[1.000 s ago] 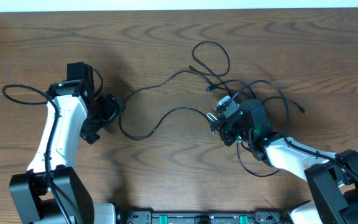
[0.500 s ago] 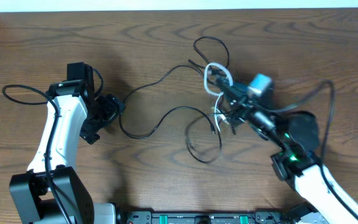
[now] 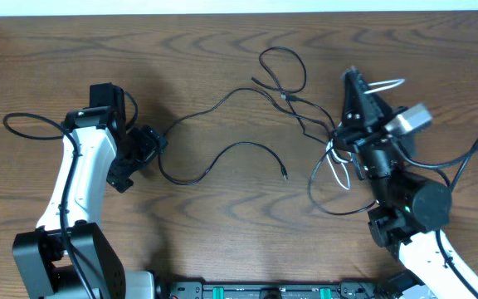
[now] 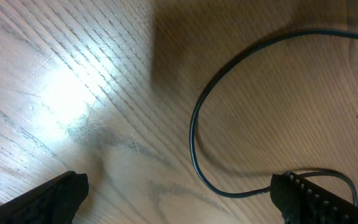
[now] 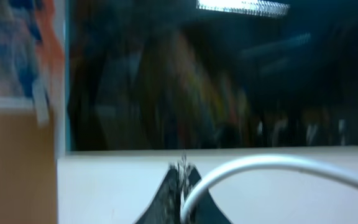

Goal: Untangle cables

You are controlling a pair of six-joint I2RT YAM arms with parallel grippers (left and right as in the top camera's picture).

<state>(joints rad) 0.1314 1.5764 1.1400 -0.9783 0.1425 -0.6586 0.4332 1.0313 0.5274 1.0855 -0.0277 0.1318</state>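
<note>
Bench (image 3: 222,241): wood grain, both arms based at the near edge.

Near side, right: a loop of black cable (image 3: 322,199) lies flat beside the right arm. Strands of white cable (image 3: 386,83) show just above that loop.

Right gripper (image 3: 351,81): raised off the bench and tilted toward the far edge, jaws together, clamped on the white cable. The right wrist view shows the white cord curving out from the closed tips.

Left gripper (image 3: 142,152): low over the bench, well apart from the right one, jaws spread wide, holding nothing. The left wrist view shows fingers (image 4: 51,198) in both lower corners. A black cable curves on the wood between them and passes close to one finger; cannot tell if it touches.

Mid-bench: one black cable ends in a free plug (image 3: 284,174).

Farther out: black cables cross in a tangle (image 3: 309,116) beside the right gripper. Farthest, one loop (image 3: 282,62) lies flat.
</note>
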